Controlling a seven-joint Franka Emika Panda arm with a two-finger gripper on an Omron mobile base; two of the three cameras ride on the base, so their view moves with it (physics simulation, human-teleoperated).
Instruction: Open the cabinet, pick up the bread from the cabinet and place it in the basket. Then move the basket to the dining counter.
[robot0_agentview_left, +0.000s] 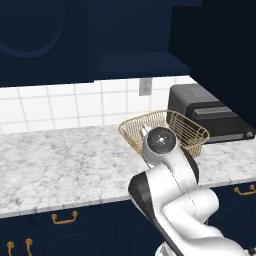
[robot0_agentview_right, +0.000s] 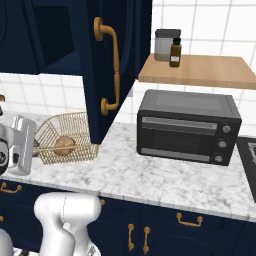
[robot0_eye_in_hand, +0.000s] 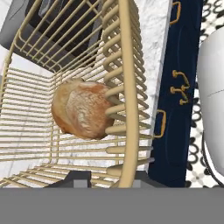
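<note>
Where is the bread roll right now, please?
The bread roll lies inside the wire basket on the marble worktop, left of the toaster oven in the right base view.

arm (robot0_agentview_left: 175, 200) – is seen bent at the elbow, rising from the base and reaching forward | gripper (robot0_eye_in_hand: 107, 178) – is pointed downward, its jaws closed on the rim of the basket (robot0_eye_in_hand: 124, 87) | fingertips (robot0_eye_in_hand: 81, 178) are seen either side of the rim

Marble worktop (robot0_agentview_right: 150, 175) carries the basket (robot0_agentview_right: 67, 135) and a black toaster oven (robot0_agentview_right: 187, 127). They sit well apart.
</note>
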